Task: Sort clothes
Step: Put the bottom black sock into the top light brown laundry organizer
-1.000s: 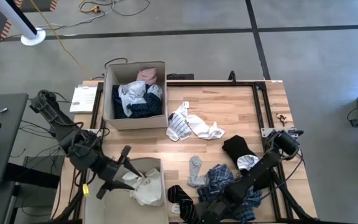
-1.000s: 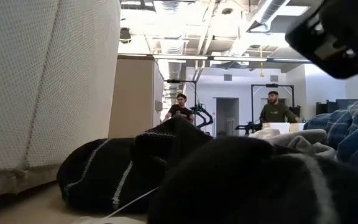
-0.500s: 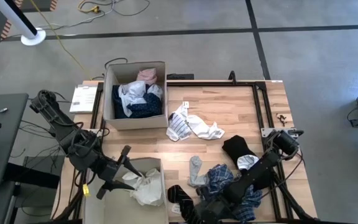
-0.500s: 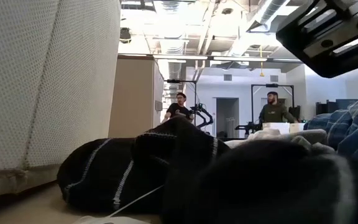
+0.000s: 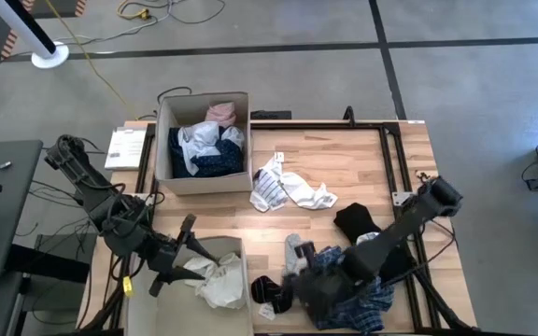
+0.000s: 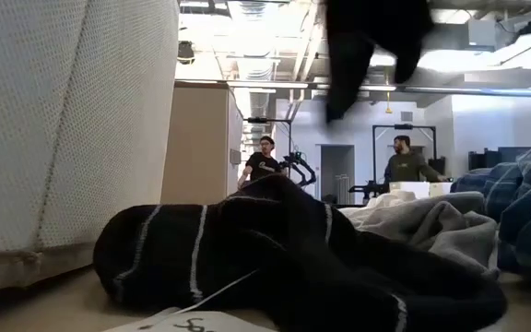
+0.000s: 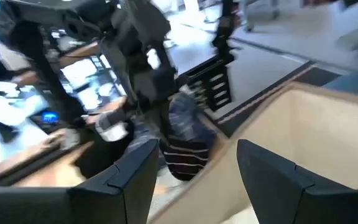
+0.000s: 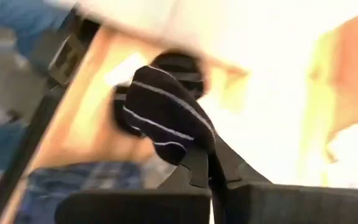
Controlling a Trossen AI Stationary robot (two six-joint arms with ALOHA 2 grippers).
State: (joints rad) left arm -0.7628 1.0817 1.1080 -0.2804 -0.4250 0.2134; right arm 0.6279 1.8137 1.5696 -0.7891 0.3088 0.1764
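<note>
My right gripper (image 8: 209, 171) is shut on a dark sock with thin white stripes (image 8: 163, 112), raised above the table's near edge (image 5: 299, 280). In the low view that sock (image 6: 367, 46) hangs at the top. Another dark striped sock (image 6: 247, 258) lies on the table below it. Blue plaid cloth (image 5: 348, 280), a grey sock (image 5: 293, 250), a black garment (image 5: 353, 220) and a striped and white pair (image 5: 288, 189) also lie on the wood. My left gripper (image 5: 177, 259) stands open over the near cardboard box (image 5: 208, 243), which holds a white garment (image 5: 218, 282). My right gripper pinches the dark striped sock (image 8: 194, 152) between its two shut fingers. The sock is lifted clear of the table and hangs below the fingers (image 6: 339, 92). Which end of the sock the fingers have does not show.
A second cardboard box (image 5: 204, 177) at the far left of the table holds pink, white and navy dotted clothes. A white pad (image 5: 124, 147) lies beside it. Two people stand far off in the room behind the table (image 6: 267, 159).
My right gripper has shut on the dark striped sock and gone up with it, away from the near edge. The sock has come clear off the table, while the other dark striped sock has stayed lying there.
</note>
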